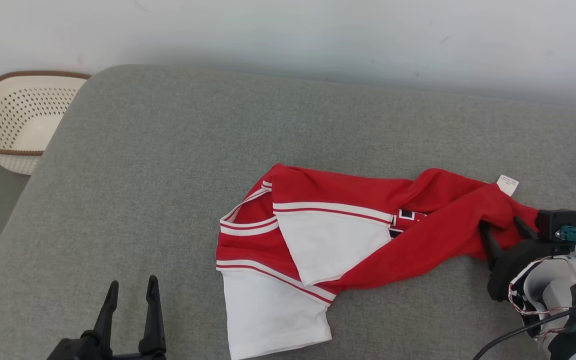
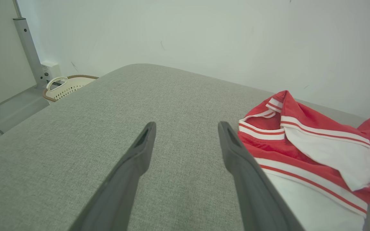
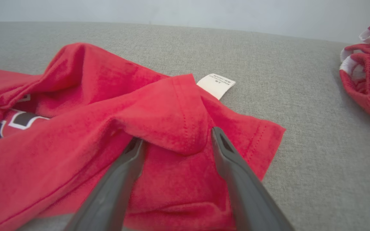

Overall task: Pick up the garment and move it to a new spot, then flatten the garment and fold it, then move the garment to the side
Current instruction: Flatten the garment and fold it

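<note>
The garment (image 1: pixel 318 235) is a red shirt with white panels and stripes, lying crumpled on the grey padded surface (image 1: pixel 168 165). Its red body is bunched toward the right, with a white label (image 1: pixel 508 184) at the far corner. My right gripper (image 1: pixel 500 222) is at that right end, open, and in the right wrist view its fingers straddle a raised fold of the red cloth (image 3: pixel 108 128). My left gripper (image 1: pixel 133 281) hovers open over bare surface at the lower left, left of the white sleeve. In the left wrist view the garment (image 2: pixel 316 150) lies beside the left gripper (image 2: pixel 187 125).
A cream perforated basket (image 1: pixel 18 120) stands off the surface's far left corner. Another red and white cloth item (image 3: pixel 368 80) lies at the right edge. A pale wall runs along the back. The surface's left half is bare.
</note>
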